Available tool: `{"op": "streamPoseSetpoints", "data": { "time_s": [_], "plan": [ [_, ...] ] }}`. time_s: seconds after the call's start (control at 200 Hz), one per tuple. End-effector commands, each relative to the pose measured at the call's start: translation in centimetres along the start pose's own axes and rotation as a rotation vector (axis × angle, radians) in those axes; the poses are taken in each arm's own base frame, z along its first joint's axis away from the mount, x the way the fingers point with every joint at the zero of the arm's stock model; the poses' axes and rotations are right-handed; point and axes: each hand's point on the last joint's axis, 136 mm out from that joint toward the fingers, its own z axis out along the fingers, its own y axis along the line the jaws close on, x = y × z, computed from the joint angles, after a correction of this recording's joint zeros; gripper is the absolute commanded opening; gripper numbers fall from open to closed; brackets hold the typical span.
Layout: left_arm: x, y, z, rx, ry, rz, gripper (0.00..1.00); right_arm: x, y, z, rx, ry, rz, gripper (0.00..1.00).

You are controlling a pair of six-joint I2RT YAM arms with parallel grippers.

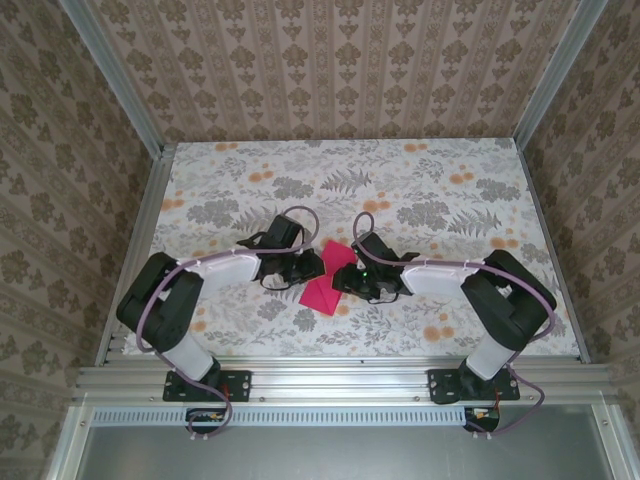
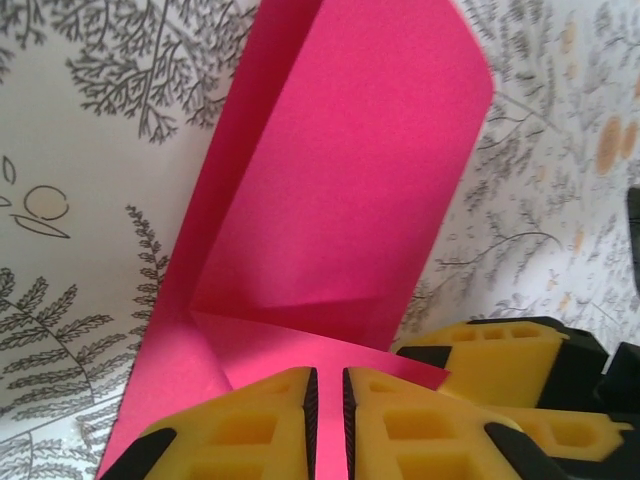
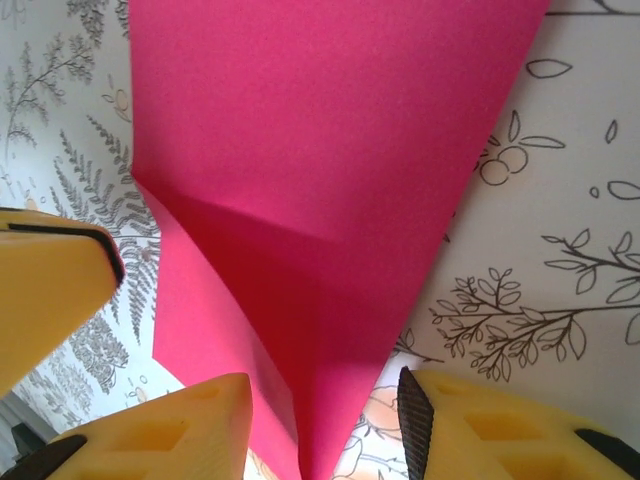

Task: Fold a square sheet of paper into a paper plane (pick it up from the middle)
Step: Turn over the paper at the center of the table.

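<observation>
The square sheet of paper (image 1: 322,281) is magenta-pink, partly folded, and lies mid-table between my two grippers. In the left wrist view the paper (image 2: 340,180) shows a long crease and a raised flap. That flap runs into the narrow slit of my left gripper (image 2: 327,420), which is still closing. My left gripper (image 1: 303,268) sits at the sheet's left edge. In the right wrist view the paper (image 3: 330,150) narrows to a point between the spread fingers of my right gripper (image 3: 322,400), which is open. My right gripper (image 1: 347,281) is at the sheet's right edge.
A floral tablecloth (image 1: 400,190) covers the table. Aluminium rails (image 1: 340,378) run along the near edge, with patterned walls on the other three sides. A yellow finger of the right gripper (image 2: 500,365) sits close beside the left one; a left finger (image 3: 50,280) shows at the right wrist view's left.
</observation>
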Motion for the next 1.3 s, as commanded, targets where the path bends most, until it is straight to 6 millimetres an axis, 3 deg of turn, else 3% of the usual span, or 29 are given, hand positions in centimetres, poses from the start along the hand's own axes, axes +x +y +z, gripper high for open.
{"op": "streamPoseSetpoints", "data": {
  "time_s": [0.0,0.315,0.66,1.15,1.295],
  "plan": [
    [-0.2,-0.7,0.4,0.013,0.018,0.027,0.17,-0.7,-0.3,0.5,0.016,-0.023,0.035,0.45],
    [0.4,0.4,1.9,-0.019,0.058,0.012,0.15,-1.0,0.1,1.1,-0.026,-0.032,0.066,0.39],
    [0.7,0.8,2.1,-0.031,0.062,0.011,0.16,-1.1,0.0,1.7,-0.056,-0.031,0.098,0.36],
    [0.4,0.5,2.0,-0.030,0.052,0.009,0.16,-0.9,1.4,2.3,-0.198,-0.031,0.084,0.25],
    [0.3,0.4,1.6,-0.030,0.038,0.005,0.16,-0.9,1.4,1.9,-0.210,-0.036,0.079,0.16]
  ]
}}
